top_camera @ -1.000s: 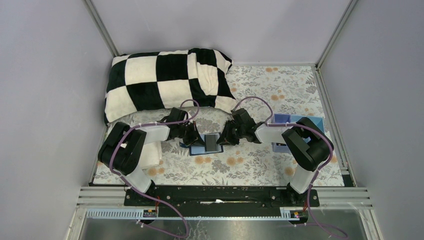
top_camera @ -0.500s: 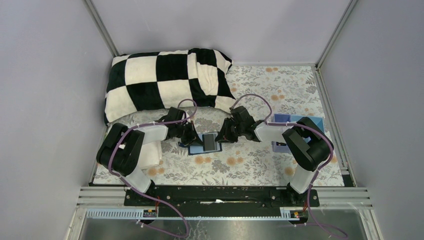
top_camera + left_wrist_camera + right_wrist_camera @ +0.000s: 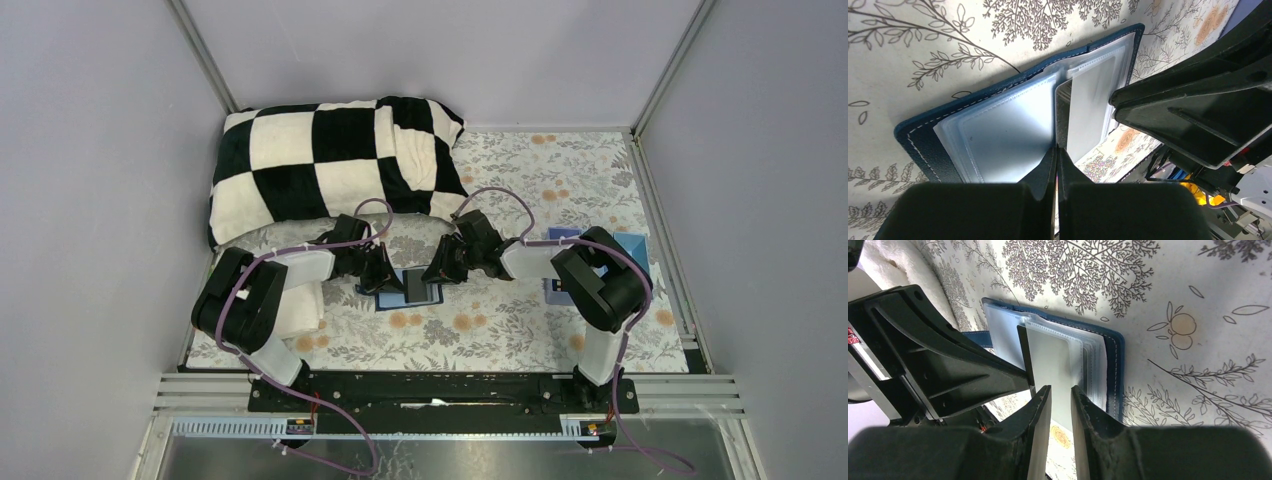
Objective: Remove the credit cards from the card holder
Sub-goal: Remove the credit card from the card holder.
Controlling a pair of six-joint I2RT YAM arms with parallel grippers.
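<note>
The card holder (image 3: 398, 298) lies open on the floral cloth, navy outside (image 3: 923, 142), with clear plastic sleeves inside (image 3: 1003, 135). One grey leaf, a card or a sleeve with a card (image 3: 1088, 107), lies nearly flat over the open holder. My left gripper (image 3: 1056, 150) is shut on the near edge of that leaf. My right gripper (image 3: 1060, 390) comes from the other side, its jaws a narrow gap apart with the grey leaf (image 3: 1053, 365) beneath them. The holder's navy edge (image 3: 1115, 355) and closure tab (image 3: 979, 338) show in the right wrist view.
A black-and-white checkered pillow (image 3: 330, 165) lies at the back left. A white cloth (image 3: 300, 305) sits under the left arm. A light-blue compartment tray (image 3: 625, 245) stands at the right, partly hidden by the right arm.
My right gripper has moved a little left over the holder, and the grey leaf has shifted a little left with it. The left gripper stays at the holder's left side.
</note>
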